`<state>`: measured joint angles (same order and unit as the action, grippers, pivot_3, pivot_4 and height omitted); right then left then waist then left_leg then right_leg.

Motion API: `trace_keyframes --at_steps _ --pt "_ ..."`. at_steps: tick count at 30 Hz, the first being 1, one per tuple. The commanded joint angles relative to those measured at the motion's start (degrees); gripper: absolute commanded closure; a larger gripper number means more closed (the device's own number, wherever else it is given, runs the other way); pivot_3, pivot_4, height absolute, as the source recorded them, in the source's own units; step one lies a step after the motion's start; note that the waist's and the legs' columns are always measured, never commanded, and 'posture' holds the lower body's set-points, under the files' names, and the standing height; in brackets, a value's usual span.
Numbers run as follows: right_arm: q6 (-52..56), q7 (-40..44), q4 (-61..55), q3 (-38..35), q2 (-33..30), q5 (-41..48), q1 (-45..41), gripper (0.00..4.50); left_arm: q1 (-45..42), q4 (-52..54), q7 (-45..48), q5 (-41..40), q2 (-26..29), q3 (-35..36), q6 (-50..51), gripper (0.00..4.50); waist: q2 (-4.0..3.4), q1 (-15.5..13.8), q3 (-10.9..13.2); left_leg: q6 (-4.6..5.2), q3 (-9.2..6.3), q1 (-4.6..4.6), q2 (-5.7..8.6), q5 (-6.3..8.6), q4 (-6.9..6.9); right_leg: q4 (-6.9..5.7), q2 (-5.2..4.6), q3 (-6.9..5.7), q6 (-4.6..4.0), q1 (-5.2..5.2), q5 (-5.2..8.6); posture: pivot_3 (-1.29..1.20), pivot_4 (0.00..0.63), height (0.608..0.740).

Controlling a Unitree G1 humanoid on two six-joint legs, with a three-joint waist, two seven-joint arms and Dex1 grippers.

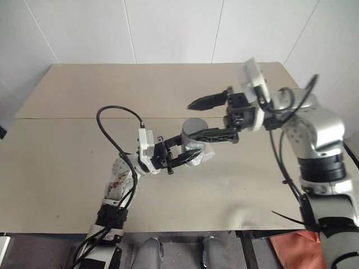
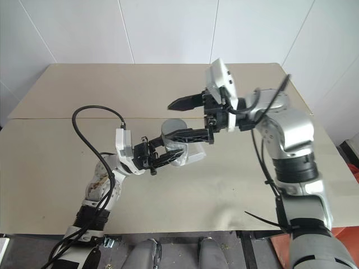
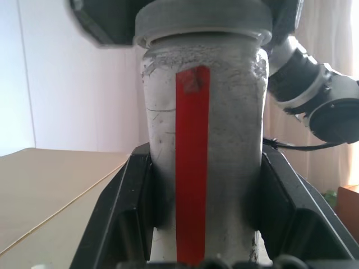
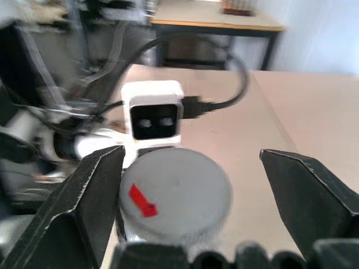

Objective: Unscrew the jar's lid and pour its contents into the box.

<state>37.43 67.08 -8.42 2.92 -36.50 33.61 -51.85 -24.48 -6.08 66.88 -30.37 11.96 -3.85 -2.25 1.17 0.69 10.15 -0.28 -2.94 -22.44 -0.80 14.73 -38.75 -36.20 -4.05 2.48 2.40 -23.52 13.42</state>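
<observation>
The clear jar [image 3: 192, 168] with a red stripe stands upright above the table, and my left gripper [image 1: 184, 152] is shut on its body, one black finger [image 3: 120, 213] on each side. The grey lid [image 4: 176, 193] with a red mark sits on top of the jar. My right gripper [image 1: 203, 119] is open, its fingers [image 4: 84, 207] spread on either side of the lid without touching it. A translucent white box [image 2: 196, 152] shows partly behind the jar on the table. The contents cannot be made out through the jar's wall.
The beige table [image 1: 84, 145] stretches wide on all sides, with a seam running across it. A black cable [image 1: 115, 112] loops from the left wrist over the table. White walls close the far side.
</observation>
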Motion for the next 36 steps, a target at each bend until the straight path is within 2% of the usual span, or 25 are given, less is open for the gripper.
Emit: trace_keyframes --at_steps 1,5,9,12,21,26,29,34,36 --pt "6.34 -10.27 -13.84 -7.7 -1.58 4.74 3.39 0.05 0.09 0.91 -1.44 0.88 -0.37 0.18 -1.04 2.39 0.0 -0.07 0.0 0.0 0.0 -0.03 0.0 0.0 0.0 0.0 0.0 0.0 0.0 -0.02 0.0 0.0 0.15 0.74" --pt "14.12 -25.26 -26.59 -10.24 1.43 7.58 10.09 0.05 -0.44 -0.98 -3.37 3.13 -1.12 0.32 -3.32 2.39 0.0 0.15 0.0 0.0 0.0 -0.02 -0.01 0.0 0.0 -0.03 0.01 0.01 0.0 -0.02 0.0 0.0 0.15 0.74" --pt "19.53 -40.95 -37.33 -6.88 6.96 4.36 15.96 0.05 -1.51 -2.5 -5.35 4.24 -2.31 0.76 -4.99 2.39 0.0 0.15 0.0 0.01 -0.01 0.01 -0.01 -0.01 -0.02 -0.17 0.03 0.02 -0.01 -0.04 -0.01 0.0 0.15 0.74" --pt "21.15 -48.94 -40.42 -4.43 11.25 1.94 17.25 0.05 -2.36 -3.49 -5.92 4.51 -2.85 0.86 -5.88 2.39 0.0 0.17 0.0 -0.02 0.0 0.02 0.0 -0.04 -0.1 -0.36 0.05 0.05 -0.02 -0.11 -0.01 0.0 0.15 0.74" --pt "20.62 -57.62 -40.47 3.19 13.13 -6.53 16.41 0.05 -3.93 -5.04 -7.16 4.85 -3.82 1.24 -7.44 2.39 0.0 0.21 0.0 -0.03 -0.02 0.02 0.01 -0.16 -0.08 -0.49 0.08 0.06 -0.04 -0.18 -0.01 0.0 0.15 0.74" --pt "20.77 -58.9 -39.87 2.72 16.23 -6.55 17.52 0.05 -3.78 -4.37 -7.58 4.6 -4.01 1.28 -7.33 2.39 0.0 0.28 0.0 -0.02 -0.02 0.0 0.0 -0.16 -0.05 -0.48 0.08 0.06 -0.06 -0.21 0.0 0.0 0.15 0.74" --pt "21.44 -59.3 -39.12 0.64 18.53 -5.47 17.99 0.59 -3.62 -4.03 -7.72 4.32 -4.0 1.47 -7.17 2.39 0.0 0.28 0.0 -0.02 -0.02 0.0 0.0 -0.16 -0.05 -0.5 0.08 0.06 -0.06 -0.21 0.0 0.0 0.15 0.74" --pt "21.28 -58.34 -39.49 0.22 18.87 -4.87 19.14 2.16 -3.74 -3.98 -7.68 3.95 -4.25 1.94 -7.43 2.39 0.0 0.29 0.0 -0.02 -0.02 0.01 0.0 -0.16 -0.04 -0.49 0.08 0.06 -0.06 -0.21 0.0 0.0 0.15 0.74" --pt "21.28 -58.35 -39.48 0.06 19.35 -4.53 19.43 2.16 -3.86 -3.92 -7.61 3.87 -4.28 2.02 -7.35 2.39 0.0 0.29 0.0 -0.02 -0.03 0.0 0.0 -0.16 -0.03 -0.49 0.09 0.05 -0.07 -0.22 0.01 0.0 0.15 0.74"
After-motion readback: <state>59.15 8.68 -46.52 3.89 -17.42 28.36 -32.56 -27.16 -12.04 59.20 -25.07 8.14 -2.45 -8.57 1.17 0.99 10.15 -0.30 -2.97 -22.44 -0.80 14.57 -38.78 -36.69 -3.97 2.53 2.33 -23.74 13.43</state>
